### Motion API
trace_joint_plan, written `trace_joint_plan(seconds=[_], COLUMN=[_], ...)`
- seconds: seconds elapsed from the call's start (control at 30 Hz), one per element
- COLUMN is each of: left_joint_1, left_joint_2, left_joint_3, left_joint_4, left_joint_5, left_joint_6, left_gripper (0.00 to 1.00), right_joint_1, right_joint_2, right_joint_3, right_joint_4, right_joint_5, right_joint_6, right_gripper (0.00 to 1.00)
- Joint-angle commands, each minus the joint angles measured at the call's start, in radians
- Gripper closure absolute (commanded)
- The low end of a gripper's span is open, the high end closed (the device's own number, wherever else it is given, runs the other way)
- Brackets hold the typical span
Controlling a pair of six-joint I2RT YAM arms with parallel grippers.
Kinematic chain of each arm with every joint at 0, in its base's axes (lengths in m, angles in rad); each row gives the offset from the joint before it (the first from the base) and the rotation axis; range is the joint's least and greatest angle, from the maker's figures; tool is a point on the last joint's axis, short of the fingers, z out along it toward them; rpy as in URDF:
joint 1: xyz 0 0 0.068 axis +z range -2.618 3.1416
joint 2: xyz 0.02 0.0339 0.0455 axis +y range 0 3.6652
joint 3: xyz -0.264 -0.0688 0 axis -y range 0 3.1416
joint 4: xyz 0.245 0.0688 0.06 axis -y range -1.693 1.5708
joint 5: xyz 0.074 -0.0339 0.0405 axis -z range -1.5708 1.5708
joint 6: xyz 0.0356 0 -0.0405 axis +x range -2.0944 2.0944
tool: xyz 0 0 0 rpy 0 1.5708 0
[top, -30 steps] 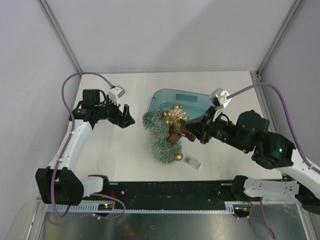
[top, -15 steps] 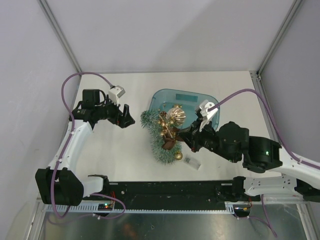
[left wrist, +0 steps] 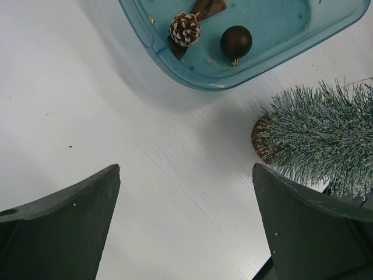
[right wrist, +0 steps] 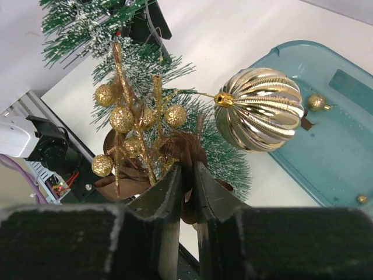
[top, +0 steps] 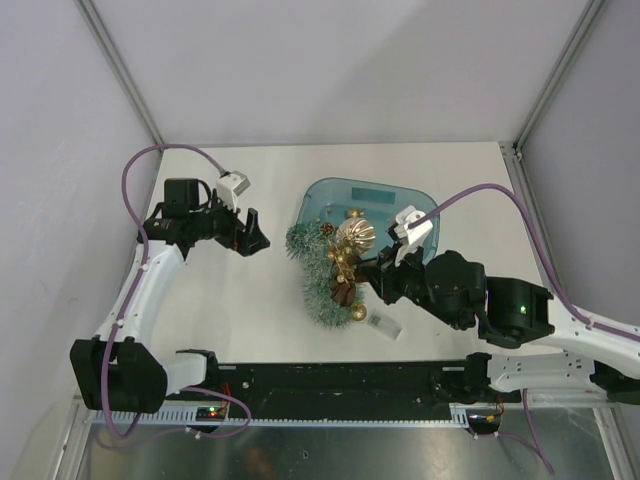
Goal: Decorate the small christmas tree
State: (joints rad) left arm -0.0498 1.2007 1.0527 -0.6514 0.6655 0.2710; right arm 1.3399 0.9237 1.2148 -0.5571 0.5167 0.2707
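R gripper (right wrist: 187,170) moved left onto bristly frosted small christmas tree (top: 318,300), jaws a slit astride brown bow (right wrist: 186,149), grip unclear; 1 ribbed gold bauble (right wrist: 259,109), 6 glitter berries (right wrist: 122,118); L gripper (left wrist: 186,170) agape

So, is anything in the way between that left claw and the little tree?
Nothing visible: only bare table lies between the open left claw and the small christmas tree, which stands upright.
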Motion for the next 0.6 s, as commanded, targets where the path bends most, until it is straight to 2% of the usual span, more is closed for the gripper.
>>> trace_joint_plan(seconds=[0.0,0.23,0.57], left_joint_1=[0.006,0.006,0.005], left_joint_2=[-0.027,-0.026,-0.019], left_joint_3=[0.008,0.010,0.015], left_joint_4=[0.022,0.022,0.022], left_joint_5=[0.017,0.019,0.015], left_joint_6=[0.009,0.009,0.006], left_gripper=[0.01,0.00,0.00], right_joint_1=[0.007,0.007,-0.004], right_joint_2=[-0.019,-0.055,-0.146], right_joint_3=[-0.004,-0.004,-0.003], right_joint_4=[0.022,0.023,0.034], right_joint_5=[0.028,0.026,0.038], right_joint_6=[0.013,0.015,0.000], right_gripper=[0.79,0.53,0.40])
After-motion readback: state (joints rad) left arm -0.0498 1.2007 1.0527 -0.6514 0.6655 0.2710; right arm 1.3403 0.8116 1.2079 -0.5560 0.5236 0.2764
